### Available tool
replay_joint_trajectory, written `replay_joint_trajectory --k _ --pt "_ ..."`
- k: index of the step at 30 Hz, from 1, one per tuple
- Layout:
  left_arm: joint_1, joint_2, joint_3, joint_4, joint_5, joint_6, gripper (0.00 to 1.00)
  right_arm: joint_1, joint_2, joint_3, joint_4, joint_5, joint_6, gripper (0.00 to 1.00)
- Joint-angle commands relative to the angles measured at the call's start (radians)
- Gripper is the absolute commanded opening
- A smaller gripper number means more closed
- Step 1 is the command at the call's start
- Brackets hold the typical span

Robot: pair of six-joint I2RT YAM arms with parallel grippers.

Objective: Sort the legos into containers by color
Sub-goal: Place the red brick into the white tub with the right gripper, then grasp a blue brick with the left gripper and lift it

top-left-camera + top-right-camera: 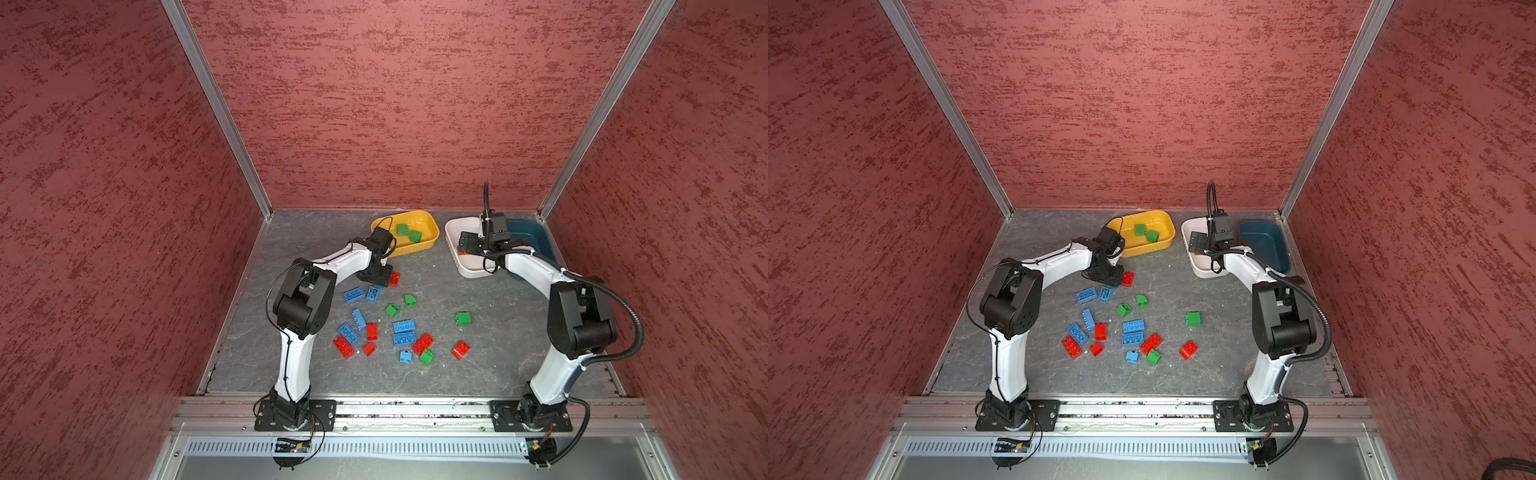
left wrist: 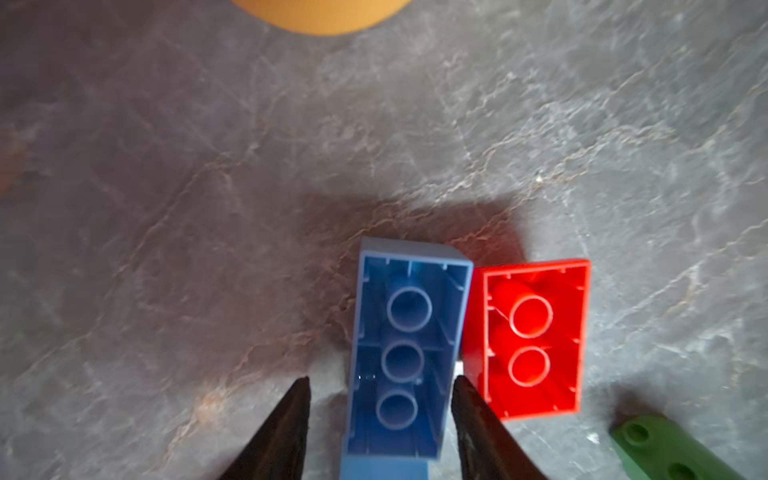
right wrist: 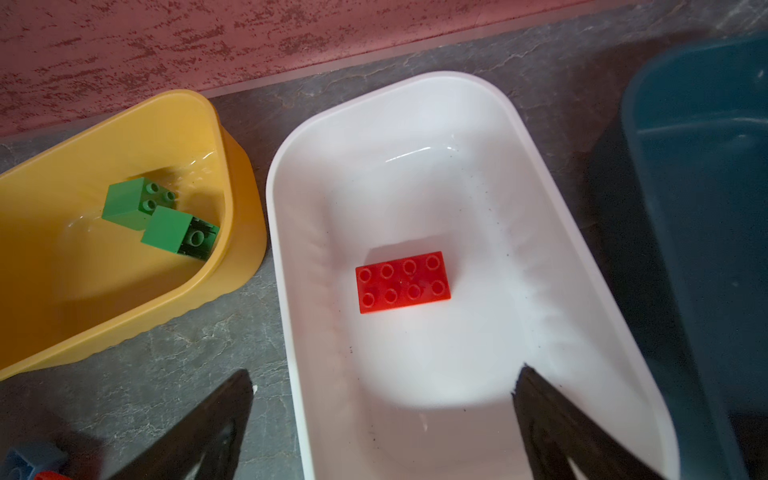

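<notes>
Grabbing that blue brick (image 2: pixel 405 345) should be easy: it's hard, light plastic that won't squash, but I'd guess the walls are slick, so it'll squirt out if you pinch off-centre. Take it across the two long sides, around the middle, which is how your left gripper (image 2: pixel 381 380) is lined up: jaws apart, straddling it at the bottom of the left wrist frame, a sliver of gap showing on one side, so I'd say not clamped yet. Watch the red neighbour (image 2: pixel 532 336) just right of it, maybe touching; one finger sits right in that seam. The blue one is oblong and lies hollow side up, three tubes showing, on the grey table (image 2: pixel 166 208). Your right gripper (image 3: pixel 386 369) hangs with jaws spread wide over the white tub (image 3: pixel 274 174), holding nothing; a red brick (image 3: pixel 403 281) lies studs-up on the tub floor, centre frame.
</notes>
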Motion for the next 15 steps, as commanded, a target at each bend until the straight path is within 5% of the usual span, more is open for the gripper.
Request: replay_joint_trajectory --k 1,4,15 --pt "0.000 0.026 0.030 -0.002 0.009 0.025 0.48 -0.002 -0.038 -0.011 0.029 0.003 0.010 0.99" --pt "0.000 0.030 0.029 0.009 0.005 0.019 0.36 -0.003 -0.049 -0.013 0.035 -0.027 0.016 0.99" --pt "-0.004 -0.148 -0.090 0.199 0.055 0.010 0.17 0.001 -0.140 -0.096 0.129 -0.198 0.077 0.99"
